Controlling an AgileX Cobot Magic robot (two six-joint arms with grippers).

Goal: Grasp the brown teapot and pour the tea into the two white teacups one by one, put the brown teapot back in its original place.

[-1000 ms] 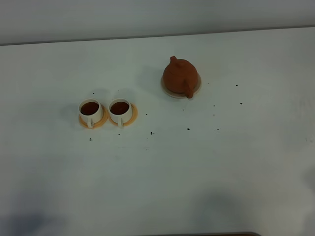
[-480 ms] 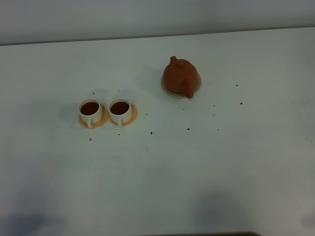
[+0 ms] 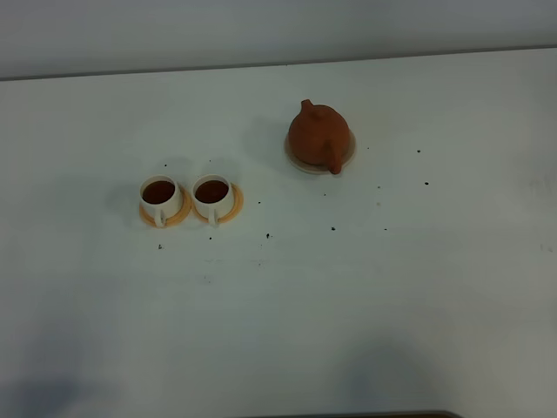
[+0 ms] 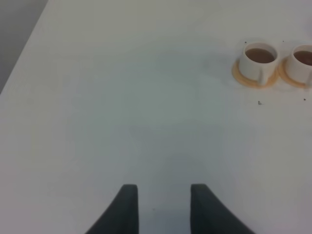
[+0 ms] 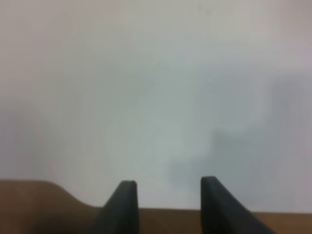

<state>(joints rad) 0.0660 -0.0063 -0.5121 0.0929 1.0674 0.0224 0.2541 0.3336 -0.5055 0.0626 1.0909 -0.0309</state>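
A: Where is the brown teapot (image 3: 319,134)?

B: On its cream coaster (image 3: 348,154), well apart from the two white teacups (image 3: 186,198), both full.

A: And the fingers?

B: Right fingers (image 5: 165,207) and left fingers (image 4: 161,207) are apart, holding nothing. Best stay clear of the bench (image 3: 418,287).

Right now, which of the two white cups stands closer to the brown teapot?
The right-hand cup in the exterior high view; the other cup stands beyond it, farther from the brown teapot.
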